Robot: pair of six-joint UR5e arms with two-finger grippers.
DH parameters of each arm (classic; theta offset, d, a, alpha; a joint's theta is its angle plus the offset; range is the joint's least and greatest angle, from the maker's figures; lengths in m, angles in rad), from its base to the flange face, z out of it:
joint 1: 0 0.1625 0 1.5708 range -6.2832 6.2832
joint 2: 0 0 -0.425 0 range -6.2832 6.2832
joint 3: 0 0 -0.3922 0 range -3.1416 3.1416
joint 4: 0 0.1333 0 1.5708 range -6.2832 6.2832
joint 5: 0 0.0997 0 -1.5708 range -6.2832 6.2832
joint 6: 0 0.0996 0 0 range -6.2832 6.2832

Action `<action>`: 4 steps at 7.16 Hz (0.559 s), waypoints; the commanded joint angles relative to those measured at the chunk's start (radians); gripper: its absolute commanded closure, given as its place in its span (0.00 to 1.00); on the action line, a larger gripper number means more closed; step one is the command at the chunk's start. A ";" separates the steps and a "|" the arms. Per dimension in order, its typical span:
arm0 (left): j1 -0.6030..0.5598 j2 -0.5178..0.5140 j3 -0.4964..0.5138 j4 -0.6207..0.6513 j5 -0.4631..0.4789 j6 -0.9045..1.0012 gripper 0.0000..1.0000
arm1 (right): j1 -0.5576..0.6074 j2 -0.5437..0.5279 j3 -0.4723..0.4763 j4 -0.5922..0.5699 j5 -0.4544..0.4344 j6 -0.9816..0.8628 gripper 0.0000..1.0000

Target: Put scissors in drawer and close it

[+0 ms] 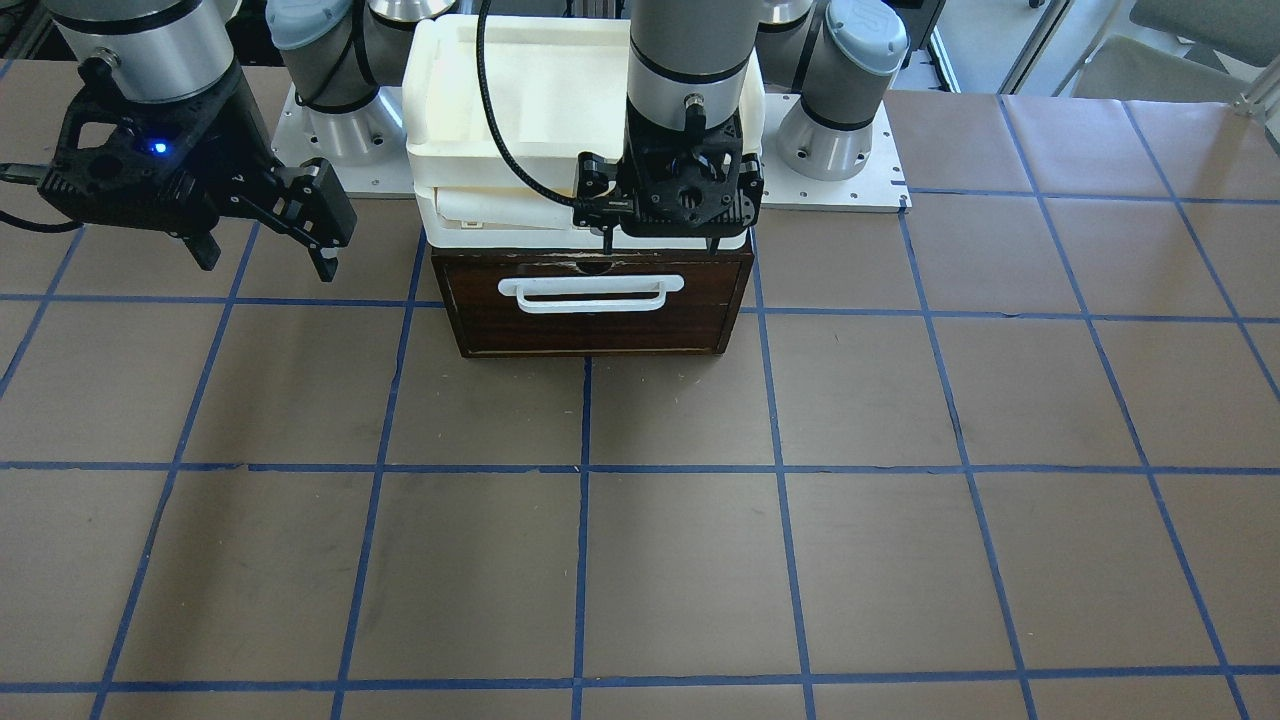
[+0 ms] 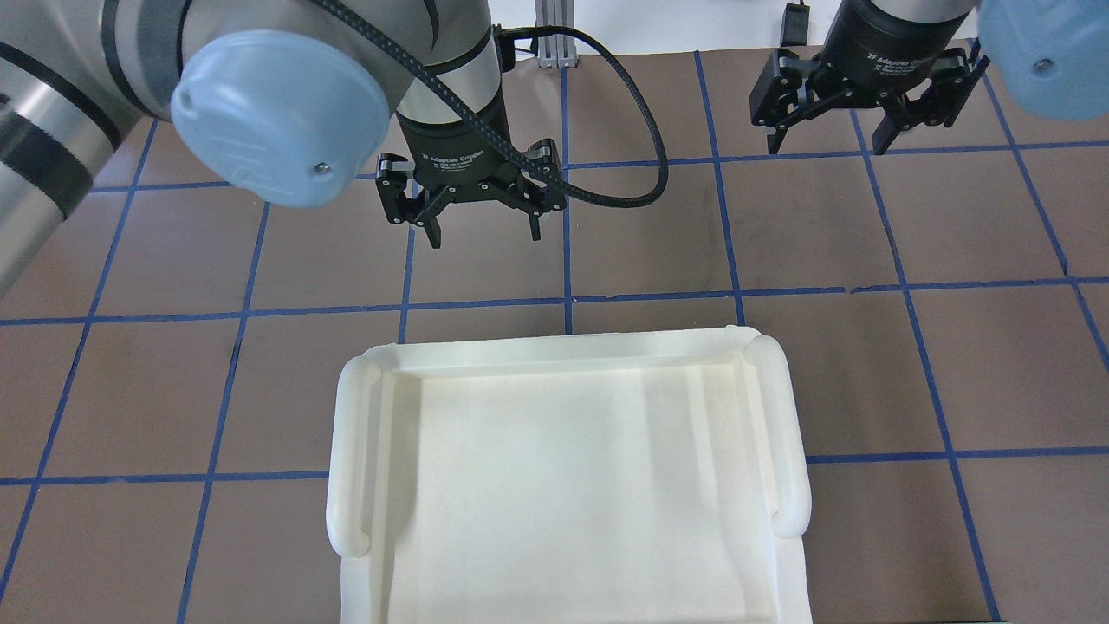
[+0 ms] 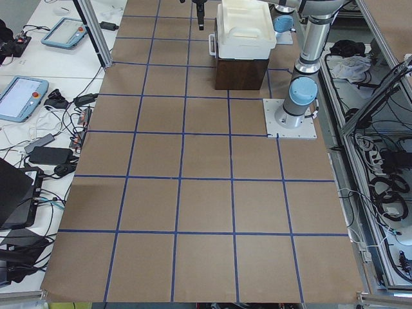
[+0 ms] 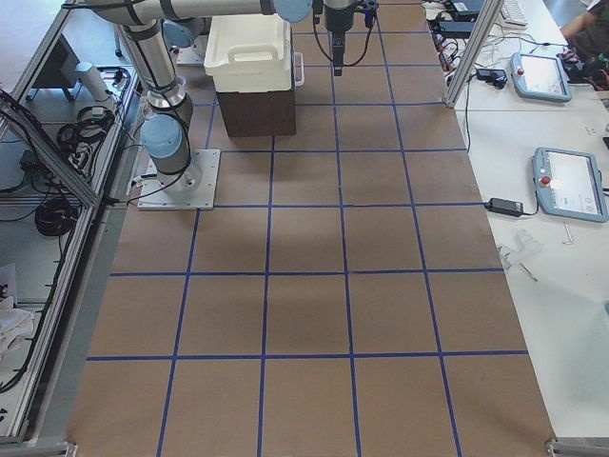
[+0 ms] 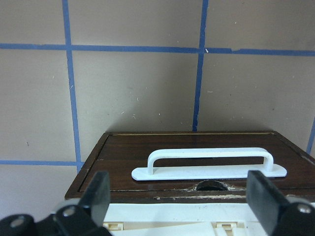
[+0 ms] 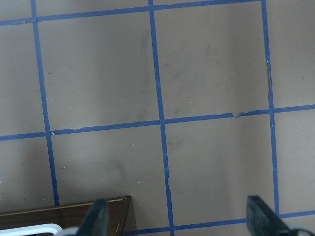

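Observation:
The drawer [image 1: 590, 312] has a dark brown front and a white bar handle [image 1: 598, 292], and it sits shut in its wooden case under a cream-white tray unit [image 1: 440, 120]. The scissors show in no view. My left gripper [image 1: 660, 246] is open and empty; it hangs just above the drawer's top front edge, fingers pointing down. In the left wrist view the handle [image 5: 209, 164] lies just beyond the open gripper [image 5: 179, 196]. My right gripper [image 1: 268, 262] is open and empty, above the table beside the case. A corner of the drawer front [image 6: 74, 216] shows in the right wrist view.
The cream-white tray unit [image 2: 351, 451] covers the wooden case from above. The two arm bases [image 1: 835, 110] [image 1: 330, 110] stand on white plates on either side behind it. Brown table paper with a blue tape grid [image 1: 585, 470] spreads in front.

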 commanded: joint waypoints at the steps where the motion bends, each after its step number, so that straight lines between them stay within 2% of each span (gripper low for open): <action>1: 0.041 0.050 0.019 -0.081 0.081 -0.013 0.00 | 0.001 0.001 0.000 0.001 0.003 -0.003 0.00; 4: 0.159 0.126 0.017 -0.091 0.080 0.053 0.00 | 0.001 0.003 0.001 -0.001 0.003 -0.008 0.00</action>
